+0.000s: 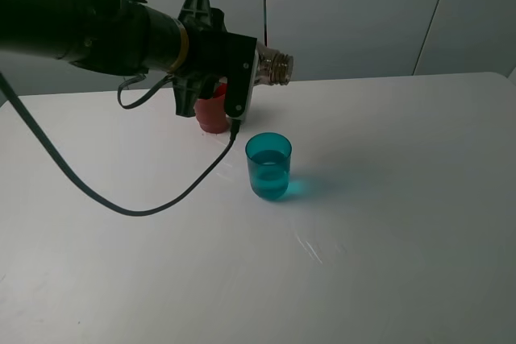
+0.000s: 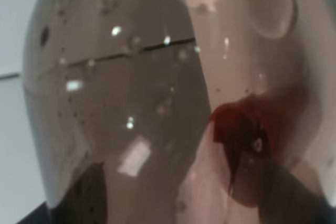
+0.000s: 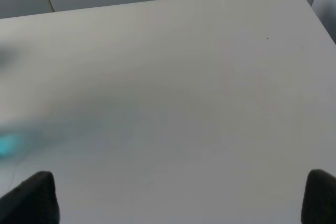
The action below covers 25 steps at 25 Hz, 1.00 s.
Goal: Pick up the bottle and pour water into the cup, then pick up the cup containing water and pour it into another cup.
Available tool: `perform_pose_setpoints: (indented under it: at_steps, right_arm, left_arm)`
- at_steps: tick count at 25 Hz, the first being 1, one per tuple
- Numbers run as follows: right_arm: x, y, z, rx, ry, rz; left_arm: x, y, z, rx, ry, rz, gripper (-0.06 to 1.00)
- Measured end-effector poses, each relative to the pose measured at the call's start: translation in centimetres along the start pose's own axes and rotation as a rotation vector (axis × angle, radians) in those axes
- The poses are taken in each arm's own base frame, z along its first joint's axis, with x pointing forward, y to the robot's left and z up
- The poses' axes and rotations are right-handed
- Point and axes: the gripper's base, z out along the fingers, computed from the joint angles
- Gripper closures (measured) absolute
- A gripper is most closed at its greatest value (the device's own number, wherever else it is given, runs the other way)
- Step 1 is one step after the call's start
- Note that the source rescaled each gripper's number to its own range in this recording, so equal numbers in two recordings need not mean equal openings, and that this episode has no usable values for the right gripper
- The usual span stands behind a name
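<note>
My left pincer (image 1: 244,78), clamped shut on the tipped bottle (image 1: 276,67), seems mid-pour over the cup (image 1: 268,165) below it; next I must right the bottle gently.

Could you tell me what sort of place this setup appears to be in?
Probably a robotics lab test bench: a white table against plain grey wall panels, and the left gripper holding a bottle near a teal-blue tumbler.
</note>
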Motion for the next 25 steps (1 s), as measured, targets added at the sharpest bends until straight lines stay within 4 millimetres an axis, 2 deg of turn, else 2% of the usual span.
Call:
perform_pose_setpoints:
  at_steps: [3,6,13,15,20,25]
  right_arm:
    - [0.0,0.0,0.0,0.000,0.000,0.000]
    - [0.0,0.0,0.0,0.000,0.000,0.000]
    - [0.0,0.0,0.0,0.000,0.000,0.000]
    - [0.0,0.0,0.0,0.000,0.000,0.000]
    - [0.0,0.0,0.0,0.000,0.000,0.000]
    - [0.0,0.0,0.0,0.000,0.000,-0.002]
  left_arm:
    - [1.3,0.6,-1.9,0.024,-0.068,-0.258,0.94]
    - [3.8,0.3,-3.1,0.046,-0.097,-0.501,0.94]
    - [11.1,-2.7,-3.6,0.004,-0.148,-1.002,0.94]
    - [12.9,-3.1,-3.9,-0.060,-0.190,-1.108,0.94]
    - [16.5,-2.3,-4.6,-0.265,-0.312,-1.259,0.94]
    - [19.1,-3.8,-2.8,-0.299,-0.317,-1.342,0.94]
